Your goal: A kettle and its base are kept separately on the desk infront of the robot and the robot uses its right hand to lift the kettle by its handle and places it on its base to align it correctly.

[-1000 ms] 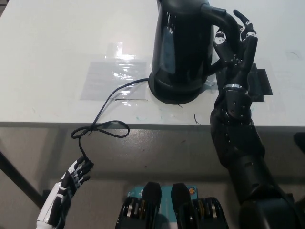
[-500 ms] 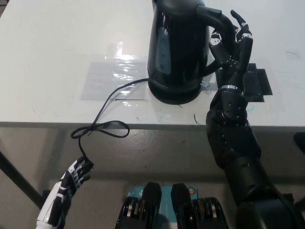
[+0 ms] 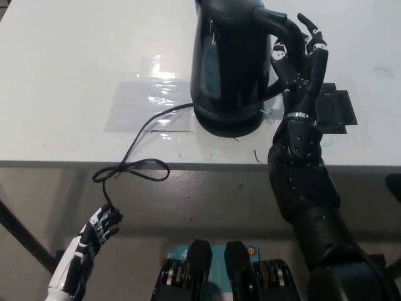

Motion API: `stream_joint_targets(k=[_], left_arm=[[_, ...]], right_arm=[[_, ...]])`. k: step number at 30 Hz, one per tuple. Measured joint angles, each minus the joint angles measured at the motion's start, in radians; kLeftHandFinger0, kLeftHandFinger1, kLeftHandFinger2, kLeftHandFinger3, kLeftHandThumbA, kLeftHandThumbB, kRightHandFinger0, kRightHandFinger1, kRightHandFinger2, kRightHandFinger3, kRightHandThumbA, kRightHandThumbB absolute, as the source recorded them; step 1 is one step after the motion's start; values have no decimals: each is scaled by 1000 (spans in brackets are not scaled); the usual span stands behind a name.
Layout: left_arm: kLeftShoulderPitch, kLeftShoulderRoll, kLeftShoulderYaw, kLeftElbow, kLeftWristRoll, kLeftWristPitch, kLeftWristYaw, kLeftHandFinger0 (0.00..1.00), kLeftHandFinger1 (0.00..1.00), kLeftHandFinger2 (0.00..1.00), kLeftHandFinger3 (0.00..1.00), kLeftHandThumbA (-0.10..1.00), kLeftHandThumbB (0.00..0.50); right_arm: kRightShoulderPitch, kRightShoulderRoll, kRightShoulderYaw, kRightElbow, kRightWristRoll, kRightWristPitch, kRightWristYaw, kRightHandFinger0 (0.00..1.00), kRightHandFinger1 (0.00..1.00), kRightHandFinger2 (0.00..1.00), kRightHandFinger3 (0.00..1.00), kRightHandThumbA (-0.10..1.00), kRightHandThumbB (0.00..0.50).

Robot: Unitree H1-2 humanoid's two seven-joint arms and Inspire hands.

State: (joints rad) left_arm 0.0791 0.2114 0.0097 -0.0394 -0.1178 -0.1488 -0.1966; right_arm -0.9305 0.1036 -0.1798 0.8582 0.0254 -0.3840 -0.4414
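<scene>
— Since one second ago, what changes in the head view?

— Kettle [image 3: 229, 59] moves a little left and leans over its base [image 3: 227, 122] on the desk [image 3: 75, 69]. Right hand [image 3: 296, 59] follows, fingers curled around the handle [image 3: 276, 25].

— And the left hand [image 3: 94, 235]?

— It rests low under the desk edge, near the cord [image 3: 135, 160]; fingers slightly apart, holding nothing.

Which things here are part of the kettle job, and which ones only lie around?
Part of the job:
kettle
base under the kettle
cord of the base
right hand at the kettle's handle

Only lying around:
clear plastic sheet on the desk
black flat piece
left hand, resting below the desk edge
</scene>
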Motion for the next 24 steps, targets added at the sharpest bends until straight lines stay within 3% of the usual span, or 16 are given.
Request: stream_joint_targets(k=[9, 16, 24], left_arm=[[-4, 1, 0, 2, 0, 0, -10, 1000, 1000, 1000, 1000, 1000, 182], [-4, 1, 0, 2, 0, 0, -10, 1000, 1000, 1000, 1000, 1000, 208], [-5, 1, 1, 2, 0, 0, -10, 1000, 1000, 1000, 1000, 1000, 197]], right_arm=[[22, -5, 10, -16, -5, -18, 3, 0, 150, 537, 730, -100, 63], [71, -3, 28, -79, -6, -24, 15, 0, 168, 564, 749, -100, 70], [140, -4, 66, -149, -30, -37, 26, 0, 134, 501, 708, -100, 63]])
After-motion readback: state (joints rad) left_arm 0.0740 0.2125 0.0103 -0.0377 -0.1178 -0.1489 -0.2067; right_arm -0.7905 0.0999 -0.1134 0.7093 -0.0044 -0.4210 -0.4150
